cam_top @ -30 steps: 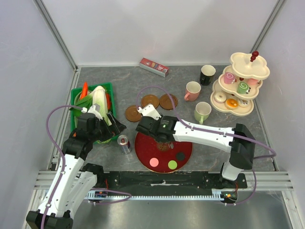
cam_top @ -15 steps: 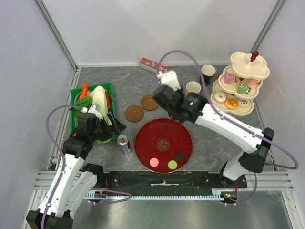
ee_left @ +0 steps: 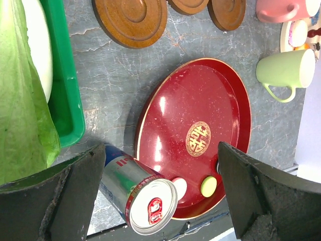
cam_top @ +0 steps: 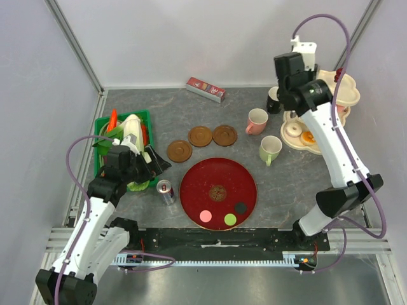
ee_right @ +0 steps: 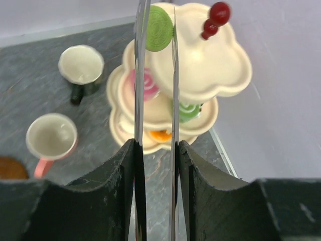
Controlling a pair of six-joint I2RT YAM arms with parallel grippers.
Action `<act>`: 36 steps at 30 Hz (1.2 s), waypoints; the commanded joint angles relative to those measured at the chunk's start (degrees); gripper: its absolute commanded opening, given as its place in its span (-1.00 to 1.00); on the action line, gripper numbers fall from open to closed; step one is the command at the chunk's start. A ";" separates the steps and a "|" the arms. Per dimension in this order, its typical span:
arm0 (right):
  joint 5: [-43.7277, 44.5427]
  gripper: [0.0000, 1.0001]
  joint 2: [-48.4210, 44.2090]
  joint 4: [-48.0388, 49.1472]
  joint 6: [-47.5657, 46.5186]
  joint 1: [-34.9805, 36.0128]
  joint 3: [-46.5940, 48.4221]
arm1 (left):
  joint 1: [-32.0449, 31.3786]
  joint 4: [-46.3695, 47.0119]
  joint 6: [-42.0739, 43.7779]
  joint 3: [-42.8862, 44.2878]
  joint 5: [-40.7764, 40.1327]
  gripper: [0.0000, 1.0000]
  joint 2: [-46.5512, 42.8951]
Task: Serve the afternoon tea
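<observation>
Overhead plus close wrist views, stand (ee_right: 210, 65) shared

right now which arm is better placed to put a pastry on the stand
Right. The right arm holds a green pastry in its jaws over the stand; the left arm is far off by the crate.

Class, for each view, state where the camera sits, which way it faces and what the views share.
Top external: above and behind the bases, looking down on the table; left arm and right arm show.
Left wrist: low, facing the red tray and can; open left gripper shows.
Right wrist: high, looking down on the stand; right gripper pinches a green pastry.
Shared: the pink mug appears in all three.
</observation>
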 commanded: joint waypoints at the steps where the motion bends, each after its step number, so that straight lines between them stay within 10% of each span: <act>1: -6.08 -0.12 4.26 4.82 -3.42 -7.62 6.06 | -0.12 3.21 -0.21 0.94 1.91 0.96 1.39; 36: -15.22 0.16 5.51 5.09 -3.86 -16.95 9.23 | -0.12 3.29 0.31 0.85 0.59 0.96 1.39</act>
